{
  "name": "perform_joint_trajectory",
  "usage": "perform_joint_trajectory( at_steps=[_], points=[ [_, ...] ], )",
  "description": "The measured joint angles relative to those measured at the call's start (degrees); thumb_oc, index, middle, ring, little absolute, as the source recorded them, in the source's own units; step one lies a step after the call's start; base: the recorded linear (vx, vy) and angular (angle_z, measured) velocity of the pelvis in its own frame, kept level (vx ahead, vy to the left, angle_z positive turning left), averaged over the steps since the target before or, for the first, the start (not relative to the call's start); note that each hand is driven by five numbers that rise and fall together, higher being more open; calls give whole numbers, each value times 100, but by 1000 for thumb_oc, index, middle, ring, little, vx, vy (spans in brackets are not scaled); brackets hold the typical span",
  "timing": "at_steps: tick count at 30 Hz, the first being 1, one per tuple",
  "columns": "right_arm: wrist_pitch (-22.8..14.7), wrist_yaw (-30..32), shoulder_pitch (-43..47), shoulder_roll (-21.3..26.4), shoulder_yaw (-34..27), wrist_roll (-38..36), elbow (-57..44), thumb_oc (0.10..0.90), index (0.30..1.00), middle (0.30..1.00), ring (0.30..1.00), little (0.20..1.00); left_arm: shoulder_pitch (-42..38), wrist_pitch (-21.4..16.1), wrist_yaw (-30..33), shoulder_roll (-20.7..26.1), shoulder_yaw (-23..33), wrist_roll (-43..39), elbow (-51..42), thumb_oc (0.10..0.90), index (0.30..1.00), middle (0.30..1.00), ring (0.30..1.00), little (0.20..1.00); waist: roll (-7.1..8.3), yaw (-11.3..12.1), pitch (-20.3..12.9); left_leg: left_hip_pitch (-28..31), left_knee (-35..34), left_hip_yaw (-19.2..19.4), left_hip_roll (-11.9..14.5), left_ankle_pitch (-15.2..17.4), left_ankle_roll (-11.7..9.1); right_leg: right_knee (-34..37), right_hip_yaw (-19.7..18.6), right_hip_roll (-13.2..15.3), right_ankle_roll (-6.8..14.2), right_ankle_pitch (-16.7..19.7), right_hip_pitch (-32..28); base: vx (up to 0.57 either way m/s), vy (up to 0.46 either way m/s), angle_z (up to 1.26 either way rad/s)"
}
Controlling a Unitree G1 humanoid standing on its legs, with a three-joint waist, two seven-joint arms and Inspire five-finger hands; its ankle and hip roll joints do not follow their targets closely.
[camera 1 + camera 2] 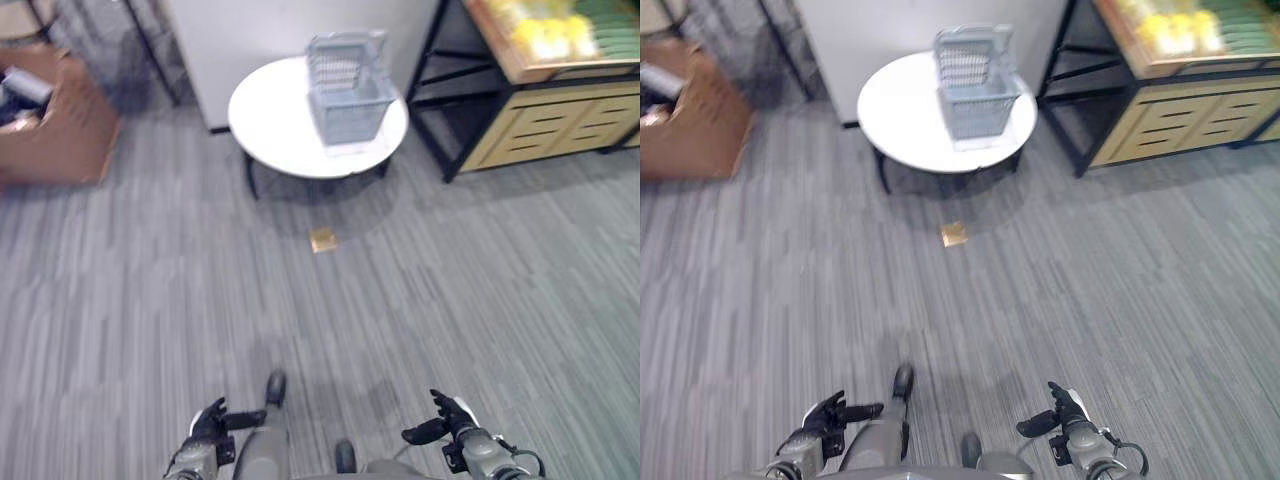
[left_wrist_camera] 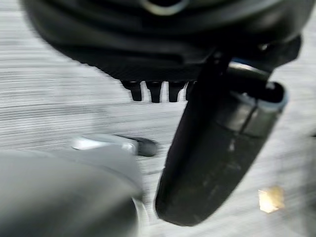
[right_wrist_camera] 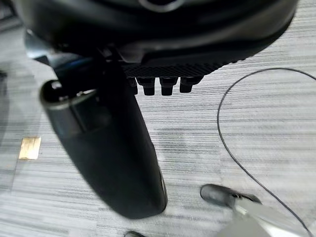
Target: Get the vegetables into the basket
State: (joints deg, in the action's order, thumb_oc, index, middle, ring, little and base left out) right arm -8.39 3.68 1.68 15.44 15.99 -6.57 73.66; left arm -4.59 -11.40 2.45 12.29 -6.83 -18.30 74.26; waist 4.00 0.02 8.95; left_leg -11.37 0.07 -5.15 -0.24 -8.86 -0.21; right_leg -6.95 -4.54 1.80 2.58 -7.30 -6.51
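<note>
A pale grey plastic basket (image 1: 347, 88) with slatted walls stands on a round white worktop (image 1: 270, 125) across the grey striped carpet floor (image 1: 150, 300), its handle leaning back toward the white wall behind. To the right of the worktop stands a black-framed shelf with light wooden drawer fronts (image 1: 545, 125), and on its top tray lie yellow and green vegetables (image 1: 560, 28), well apart from the basket. A small tan square (image 1: 322, 240) lies on the carpet just in front of the worktop. A brown cardboard box (image 1: 55, 125) sits far left. Low down, the left robot hand (image 1: 215, 422) and the right robot hand (image 1: 445, 420) hang over the carpet, both released with fingers relaxed, holding nothing.
</note>
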Motion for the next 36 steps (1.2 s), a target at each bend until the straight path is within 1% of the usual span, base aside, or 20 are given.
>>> perform_joint_trajectory(
  at_steps=[3,5,6,8,10,13,14,15,16,17,18,20,23,24,26,28,31,33,34,36],
  points=[
    [47,-37,-106,-109,-39,1,104,900,1000,1000,1000,1000,130,36,-15,143,-200,34,-9,900,1000,1000,1000,1000,134,46,-183,84,20,32,-336,226,299,-924,-145,303,266,-138,393,97,217,12],
    [53,-30,-55,-116,-63,5,103,900,1000,1000,1000,1000,148,87,-23,191,-239,42,9,900,1000,1000,1000,1000,147,84,-192,115,33,55,-462,258,345,-1377,-138,440,390,-260,613,73,252,-13],
    [57,-19,105,-118,-70,4,11,900,1000,1000,1000,1000,162,115,-5,261,-235,42,30,900,1000,1000,1000,1000,116,115,-184,141,147,143,-547,415,569,-1843,-150,542,489,8,913,157,335,-20],
    [47,-4,242,-129,-92,-2,-101,900,1000,1000,1000,1000,171,130,11,293,-228,42,71,900,1000,1000,1000,1000,2,101,-110,316,232,168,-594,540,722,-2659,-81,578,527,284,1205,199,238,-15],
    [14,-9,262,-149,-88,-2,-242,900,1000,1000,1000,1000,199,124,15,269,-223,41,91,900,1000,1000,1000,1000,-113,162,-45,581,217,220,-602,677,803,-3095,195,677,501,133,1397,129,96,-25],
    [-67,-15,251,-220,32,-3,-376,900,1000,1000,1000,1000,302,101,15,280,-204,40,75,900,1000,1000,1000,1000,-155,177,-59,718,153,316,-644,822,670,-2851,444,708,522,30,1835,188,65,-20],
    [-60,-25,279,-238,28,-12,-423,900,1000,1000,1000,1000,277,97,21,230,-203,37,115,900,1000,1000,1000,1000,-148,167,-48,747,52,315,-627,863,708,-2458,567,678,476,-25,2026,206,-18,-16],
    [-77,-25,296,-239,28,-14,-471,900,1000,1000,1000,1000,272,106,22,248,-199,38,209,900,1000,1000,1000,1000,-166,114,-32,756,-1,315,-603,806,628,-1986,683,615,479,-27,2158,323,-62,-13],
    [-92,-13,315,-252,24,-83,-581,900,1000,1000,1000,1000,299,153,17,224,-155,41,468,900,1000,1000,1000,1000,-117,-53,-8,826,-41,316,-631,766,580,-722,860,555,546,206,2239,334,-80,6],
    [-106,-13,300,-277,3,-124,-581,900,1000,1000,1000,1000,323,194,11,219,-139,41,477,900,1000,1000,1000,1000,-70,-107,7,896,-38,307,-670,752,605,-493,881,578,511,386,2257,386,-111,15],
    [-116,5,282,-317,-42,-136,-664,900,1000,1000,1000,1000,308,185,11,202,-132,44,491,900,1000,1000,1000,1000,-53,-137,55,1002,-23,233,-703,926,525,-197,890,586,523,644,2355,215,-73,15],
    [-115,-3,308,-334,12,-115,-698,900,1000,1000,1000,1000,305,184,15,143,-43,48,487,900,1000,1000,1000,1000,23,-165,68,1125,3,151,-716,999,586,838,866,594,535,1222,2317,159,-65,29],
    [-121,2,315,-362,-36,-116,-715,900,1000,1000,1000,1000,366,163,17,126,-25,85,424,900,1000,1000,1000,1000,101,-206,130,1456,-8,-68,-725,1149,521,868,916,687,492,1586,2346,278,-187,43],
    [-100,6,350,-383,-34,-116,-697,900,1000,1000,1000,1000,418,155,21,110,20,121,422,900,1000,1000,1000,1000,122,-202,118,1585,-3,-170,-710,1304,369,673,947,696,466,1625,2313,295,-274,40],
    [-43,-8,309,-386,35,-109,-692,900,1000,1000,1000,1000,499,138,34,104,41,133,420,900,1000,1000,1000,1000,122,-162,60,1789,-18,-288,-540,1484,250,562,1124,542,336,1745,2065,285,-292,28],
    [-31,-20,405,-325,153,-108,-757,900,1000,1000,1000,1000,511,143,78,97,71,131,424,900,1000,1000,1000,1000,-72,-114,47,1733,214,-239,-63,1570,13,436,1342,136,153,1592,2002,238,-246,14],
    [-48,-11,471,-125,183,-110,-697,900,1000,1000,1000,1000,462,116,131,37,134,130,431,900,1000,1000,1000,1000,-108,-126,23,1488,1034,-195,-2,1440,-254,376,1498,102,-75,1512,1786,165,-172,24],
    [-68,10,461,99,177,-111,-702,900,1000,1000,1000,1000,451,103,134,-37,132,127,411,900,1000,1000,1000,1000,-256,-131,-88,1445,1285,-208,132,1358,-336,301,1521,-62,-251,1358,1711,124,-103,2],
    [-80,20,465,164,165,-112,-684,900,1000,1000,1000,1000,424,103,134,-50,132,122,401,900,1000,1000,1000,1000,-279,-132,-105,1422,1352,-211,176,1371,-360,292,1539,-99,-272,1296,1706,134,-90,2],
    [-118,56,498,261,65,-112,-556,900,1000,1000,1000,1000,284,102,126,-99,114,117,334,900,1000,1000,1000,1000,-266,-177,-92,1067,2029,-220,192,1275,-537,290,1577,-167,-402,1118,1622,157,-110,21]
  ],
)
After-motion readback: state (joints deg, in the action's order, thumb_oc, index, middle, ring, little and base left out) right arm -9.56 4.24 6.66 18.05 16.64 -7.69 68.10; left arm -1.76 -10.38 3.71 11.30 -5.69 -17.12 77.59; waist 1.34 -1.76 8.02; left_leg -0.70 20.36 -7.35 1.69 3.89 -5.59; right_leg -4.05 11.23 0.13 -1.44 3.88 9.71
